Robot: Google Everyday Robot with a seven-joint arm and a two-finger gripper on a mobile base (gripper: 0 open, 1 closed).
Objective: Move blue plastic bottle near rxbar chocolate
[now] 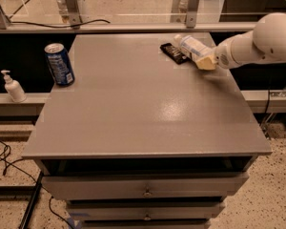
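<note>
Claw (206,61) sits at the far right of the bench (143,113), at the end of the white arm (262,38) that reaches in from the right, and it looks clamped on the base end of the bottle (191,46). The bottle lies tilted with its white cap pointing to the far left, just beside the dark snack bar (173,52); I cannot tell whether the two touch. By my reading the bottle is already where it belongs, so the step in hand is the put-down. Doing it well means lowering the bottle until it lies flat, letting go gently so it does not roll, and drawing back to the right, away from the bar. The grey bench top is smooth and a little shiny, so a round bottle may slide. A blue soda can (59,63) stands well apart at the far left. A small pump bottle (12,87) stands on a ledge (9,100) beyond the left edge, and drawers (145,187) sit below
</note>
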